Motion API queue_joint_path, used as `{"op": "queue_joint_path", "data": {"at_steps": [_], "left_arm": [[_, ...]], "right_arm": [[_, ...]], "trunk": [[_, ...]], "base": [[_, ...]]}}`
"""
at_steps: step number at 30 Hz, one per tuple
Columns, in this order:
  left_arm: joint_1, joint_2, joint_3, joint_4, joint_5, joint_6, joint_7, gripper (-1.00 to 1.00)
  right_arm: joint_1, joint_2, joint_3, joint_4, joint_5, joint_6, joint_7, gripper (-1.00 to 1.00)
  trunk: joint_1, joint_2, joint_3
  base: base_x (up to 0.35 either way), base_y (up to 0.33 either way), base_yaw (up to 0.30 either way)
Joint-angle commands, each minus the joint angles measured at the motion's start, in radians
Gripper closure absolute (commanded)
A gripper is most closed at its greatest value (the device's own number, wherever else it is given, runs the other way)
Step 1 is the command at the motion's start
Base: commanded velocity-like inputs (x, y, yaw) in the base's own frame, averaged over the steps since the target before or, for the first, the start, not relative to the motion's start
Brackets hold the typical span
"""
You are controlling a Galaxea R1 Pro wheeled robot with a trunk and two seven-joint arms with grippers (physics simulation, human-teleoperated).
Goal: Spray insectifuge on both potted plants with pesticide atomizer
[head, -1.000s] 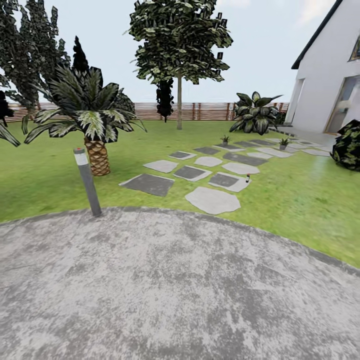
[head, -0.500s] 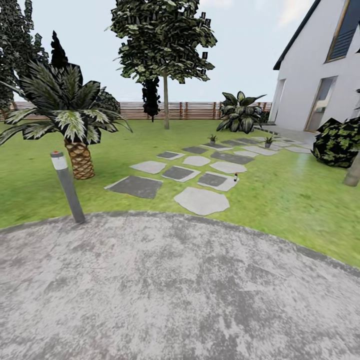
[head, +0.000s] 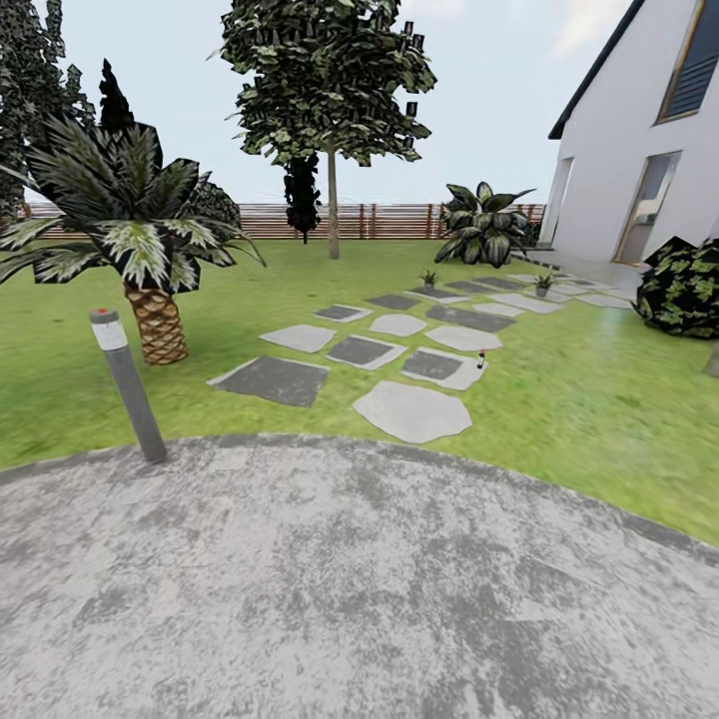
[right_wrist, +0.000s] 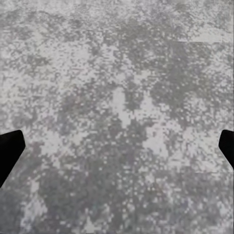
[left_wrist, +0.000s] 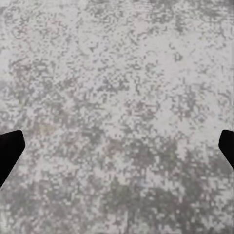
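Observation:
In the head view the garden lawn (head: pixel 559 399) lies ahead beyond a grey paved patch (head: pixel 340 589). A tiny dark bottle with a red top, the pesticide atomizer (head: pixel 480 358), stands at the right edge of a stepping stone (head: pixel 439 366). Two potted plants sit far back along the stone path: one (head: pixel 428 279) to the left, the other (head: pixel 543 284) nearer the house. My left gripper (left_wrist: pixel 117 146) is open over grey paving, its dark fingertips (left_wrist: pixel 9 148) far apart. My right gripper (right_wrist: pixel 117 146) is open too, over the same paving.
A grey bollard lamp (head: pixel 128 384) stands at the paving's edge on the left, with a palm-like plant (head: pixel 140 240) behind it. A tree (head: pixel 332 200), a big broad-leaved plant (head: pixel 484 225), the wooden fence (head: pixel 389 220), a dark shrub (head: pixel 684 290) and the white house (head: pixel 639 170) ring the lawn.
The whole picture has shifted left over the second, so the camera turned right; in the last half second the stones slid slightly down and right. Nothing in the garden moved.

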Motion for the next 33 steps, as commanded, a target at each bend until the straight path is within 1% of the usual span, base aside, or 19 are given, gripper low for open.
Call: {"op": "queue_joint_path", "data": {"at_steps": [1,6,8,24,33], "left_arm": [[-0.001,0.000,0.002,0.001,0.001,-0.003,0.000,-1.00],[-0.001,0.000,0.002,0.001,-0.001,-0.003,0.000,-1.00],[-0.001,0.000,0.002,0.001,-0.001,-0.003,0.000,-1.00],[0.000,0.000,0.002,0.001,-0.002,-0.003,0.000,-1.00],[0.001,0.000,0.001,0.001,-0.003,-0.003,0.000,-1.00]], "right_arm": [[0.000,0.000,0.000,0.000,0.000,-0.003,0.000,-1.00],[0.000,0.000,0.000,0.000,0.000,-0.003,-0.001,-1.00],[0.000,0.000,0.000,0.000,0.000,-0.003,-0.001,-1.00],[0.000,0.000,0.000,0.001,-0.001,-0.003,-0.001,-1.00],[0.000,0.000,0.000,0.002,0.000,-0.003,-0.001,-1.00]], "trunk": [[0.000,0.000,-0.001],[0.000,0.000,-0.001],[0.000,0.000,-0.001],[0.000,0.000,-0.001],[0.000,0.000,-0.001]], "base": [[0.335,0.153,0.000],[0.333,0.163,-0.010],[0.325,0.178,-0.154],[0.318,0.187,-0.266],[0.302,0.209,-0.049]]}}
